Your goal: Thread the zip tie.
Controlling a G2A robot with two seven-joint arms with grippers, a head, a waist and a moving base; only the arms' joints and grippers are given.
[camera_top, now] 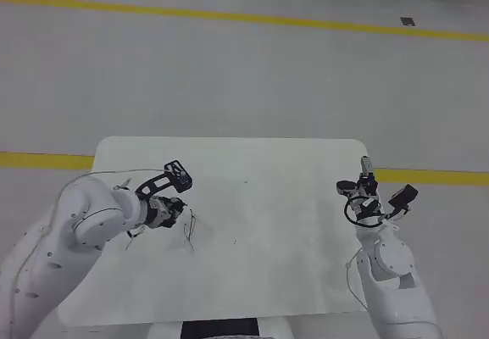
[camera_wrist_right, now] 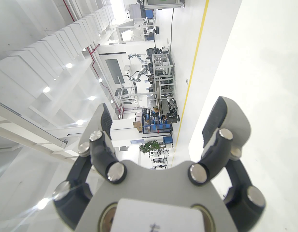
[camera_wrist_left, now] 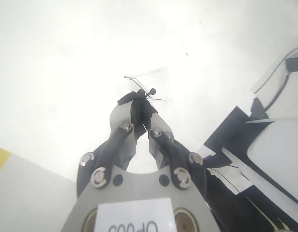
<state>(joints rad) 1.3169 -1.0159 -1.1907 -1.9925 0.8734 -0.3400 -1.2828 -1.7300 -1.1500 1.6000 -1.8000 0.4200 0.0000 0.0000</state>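
readable text: none | left label point(camera_wrist_left: 135, 214) on left gripper point(camera_wrist_left: 141, 97) base: print cut off | right label point(camera_wrist_right: 158, 216) on right gripper point(camera_wrist_right: 162, 107) base: print cut off

Zip tie point(camera_wrist_left: 152, 90) seemingly in left hand point(camera_wrist_left: 140, 101)

One white table point(camera_top: 269, 169) is standing mid-frame. Two grippers are showing: left gripper point(camera_wrist_left: 141, 100), right gripper point(camera_wrist_right: 163, 119). Two black zip ties are showing: nearer zip tie point(camera_wrist_left: 152, 90), farther zip tie point(camera_wrist_left: 133, 79).
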